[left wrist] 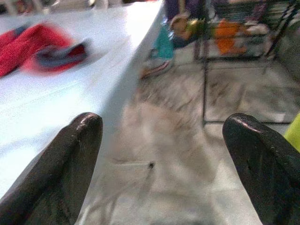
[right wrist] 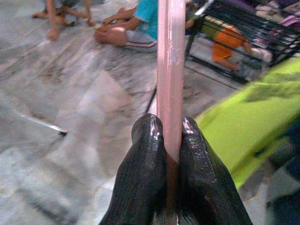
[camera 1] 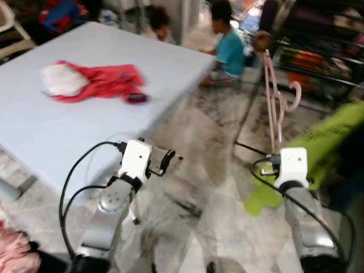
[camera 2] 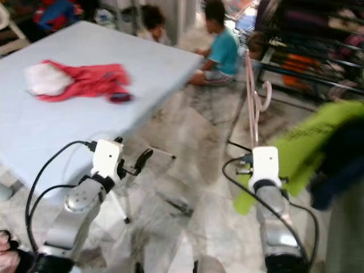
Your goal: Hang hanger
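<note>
Over the tiled floor, right pincer (right wrist: 169,140) clamps pink hanger (camera 1: 273,96) upright, near green garment (camera 1: 318,145). Left pincer (left wrist: 164,154) spread wide beside desk (camera 1: 68,131) edge.

Motion blur smears both eye views, so edges of the marble floor (camera 1: 193,170) and the far black rack (camera 1: 335,40) run soft, and what lies on the rack's shelves reads only as coloured smudges. The red garment (camera 1: 96,82) on the pale table (camera 1: 51,136) is too blurred to name its kind. Two people (camera 1: 227,48) sit on the floor at the far side; the table edge hides the lower body of the left one. A lime-green cloth (camera 1: 318,148) at right is cut by the frame edge. The pink hanger (right wrist: 169,70) runs out of the right wrist view's top edge. A pink bundle (camera 1: 11,250) is clipped at near left.
</note>
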Controlling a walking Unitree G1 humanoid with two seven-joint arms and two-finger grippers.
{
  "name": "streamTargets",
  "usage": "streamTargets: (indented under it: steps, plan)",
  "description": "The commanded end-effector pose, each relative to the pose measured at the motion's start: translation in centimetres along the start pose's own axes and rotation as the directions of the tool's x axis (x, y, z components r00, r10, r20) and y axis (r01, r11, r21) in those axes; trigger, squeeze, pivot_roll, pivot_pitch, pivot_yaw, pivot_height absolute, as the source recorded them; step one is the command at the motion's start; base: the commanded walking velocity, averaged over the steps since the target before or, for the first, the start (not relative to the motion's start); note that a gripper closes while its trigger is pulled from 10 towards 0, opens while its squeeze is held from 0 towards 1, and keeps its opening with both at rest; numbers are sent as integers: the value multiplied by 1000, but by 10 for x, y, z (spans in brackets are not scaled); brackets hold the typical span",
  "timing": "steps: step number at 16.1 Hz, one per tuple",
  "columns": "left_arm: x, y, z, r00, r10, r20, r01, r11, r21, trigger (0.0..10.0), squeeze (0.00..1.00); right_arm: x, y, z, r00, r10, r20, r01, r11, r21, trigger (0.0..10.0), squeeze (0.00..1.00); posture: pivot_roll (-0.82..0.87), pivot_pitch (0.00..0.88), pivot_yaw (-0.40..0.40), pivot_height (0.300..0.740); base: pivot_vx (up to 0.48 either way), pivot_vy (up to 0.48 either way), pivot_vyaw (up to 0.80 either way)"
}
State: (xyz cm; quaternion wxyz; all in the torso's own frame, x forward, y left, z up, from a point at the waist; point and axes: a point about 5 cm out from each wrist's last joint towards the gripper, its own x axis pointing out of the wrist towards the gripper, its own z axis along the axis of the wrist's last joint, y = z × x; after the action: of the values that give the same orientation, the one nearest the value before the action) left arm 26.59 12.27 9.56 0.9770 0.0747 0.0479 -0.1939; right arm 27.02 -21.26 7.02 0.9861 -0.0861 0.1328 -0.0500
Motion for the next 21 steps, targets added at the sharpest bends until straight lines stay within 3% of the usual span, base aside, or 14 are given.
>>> streamTargets:
  steps: [1,6,15,17,19,21]
  plan:
    - [1,0,0,1000,-19,-1,19,1000,-10,10000,0,1,0,5,1000,2,7,-2,1000,7,10000,0,-34,74,15,740,0,0,0]
    - [4,2,6,999,-36,26,37,999,-17,10000,0,2,1,0,1000,-4,-24,4,1000,15,10000,0,-41,80,20,740,110,51,-586]
    - [5,-4,7,997,-74,35,74,997,-17,10000,0,2,3,-9,995,17,-100,-17,1000,2,10000,0,-41,85,17,740,350,323,0]
    - [5,-7,7,995,-96,39,96,995,0,10000,0,3,4,-7,996,17,-83,-14,1000,28,10000,0,-41,85,17,740,465,0,0]
    - [4,-9,7,993,-110,36,109,994,3,10000,0,4,6,-9,993,28,-113,-29,1000,-2,10000,0,-41,86,18,740,480,0,0]
    - [4,-11,7,993,-114,40,114,993,4,10000,0,4,6,-9,994,17,-110,-14,999,31,10000,0,-41,86,18,740,377,0,-800]
